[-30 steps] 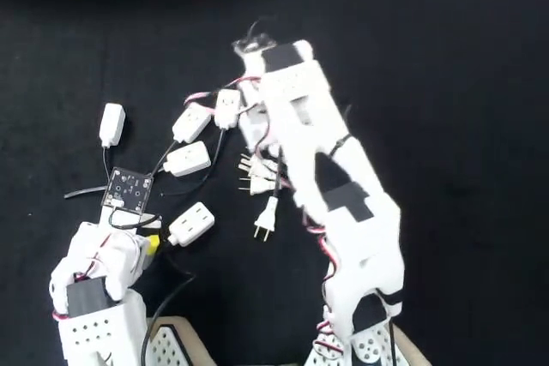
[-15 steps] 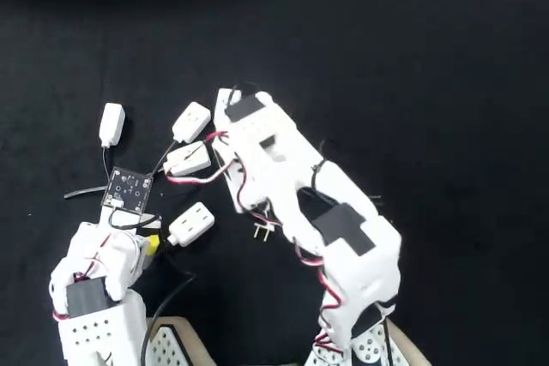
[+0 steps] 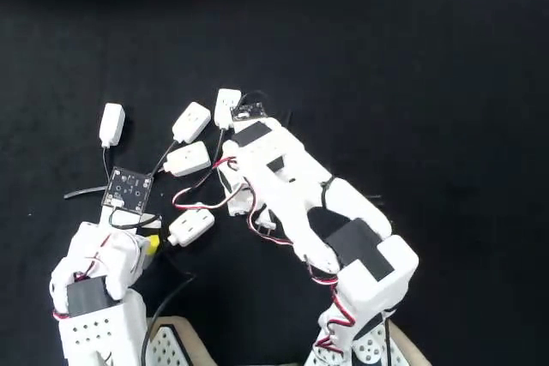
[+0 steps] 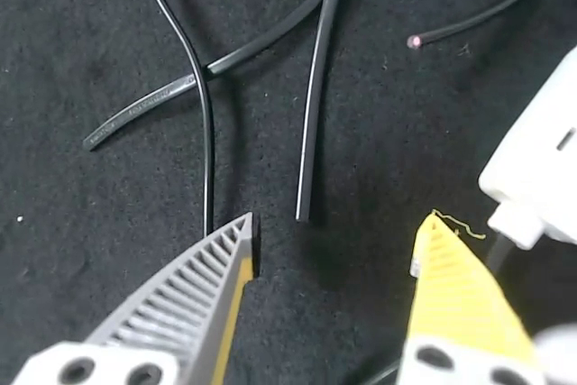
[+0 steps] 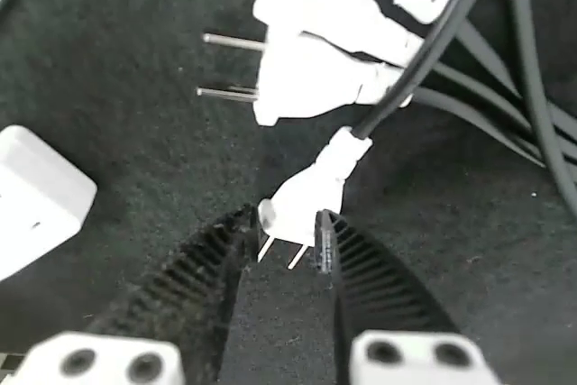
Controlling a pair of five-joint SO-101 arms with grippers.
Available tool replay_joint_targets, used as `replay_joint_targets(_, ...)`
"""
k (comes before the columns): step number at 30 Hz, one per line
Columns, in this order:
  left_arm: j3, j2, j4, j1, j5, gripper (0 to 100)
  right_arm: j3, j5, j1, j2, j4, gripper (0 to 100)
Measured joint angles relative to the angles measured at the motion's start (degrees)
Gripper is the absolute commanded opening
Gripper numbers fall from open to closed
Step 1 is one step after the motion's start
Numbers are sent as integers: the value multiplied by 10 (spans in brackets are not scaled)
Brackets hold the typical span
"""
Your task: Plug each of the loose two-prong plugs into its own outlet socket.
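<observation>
The right gripper (image 5: pixel 281 239) is holding its black fingertips open around a small plug (image 5: pixel 302 203), not gripping the white body. The two prongs (image 5: pixel 267 246) are pointing back toward the wrist, and the plug's long axis is running from them out along its black cable (image 5: pixel 424 51). The plug is showing against the black cloth (image 3: pixel 446 92); whether it is lifted clear cannot be told. Seen from above, the right arm (image 3: pixel 292 186) is stretching across the middle of the table and covering its own gripper. The nearest socket (image 3: pixel 190 225) is lying near it on the left, between the two arms. The prongs are not facing that socket, so the coming move is likely calling for a lift, a turn of the plug and a short carry sideways. The left gripper (image 4: pixel 334 241) is hovering over loose cable ends (image 4: pixel 306 132) with its jaws wide apart and nothing between them. A white block, probably that same socket, is sitting just beside its yellow finger (image 4: pixel 455 286), so the left arm is the nearer of the two to the socket. Several other plugs (image 5: pixel 306 69) and a bundle of cables are lying just beyond the right gripper's plug. The arm's own red and white wires (image 3: pixel 202 203) are looping near the socket and could be snagging the carry. Four more sockets (image 3: pixel 190 122) are fanning out farther up the cloth.
</observation>
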Motion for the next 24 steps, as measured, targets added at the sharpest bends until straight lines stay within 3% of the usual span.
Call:
replay_joint_targets(4, 0, 0, 0, 0, 0, 278, 19, -3, 40, 7, -16, 134)
replay_joint_targets(11, 1, 0, 0, 0, 0, 278, 43, -3, 46, -5, -39, 132)
replay_joint_targets(16, 1, 0, 0, 0, 0, 278, 46, -3, 54, -5, -39, 22)
replay_joint_targets(24, 1, 0, 0, 0, 0, 278, 52, 24, 72, -5, -39, 13)
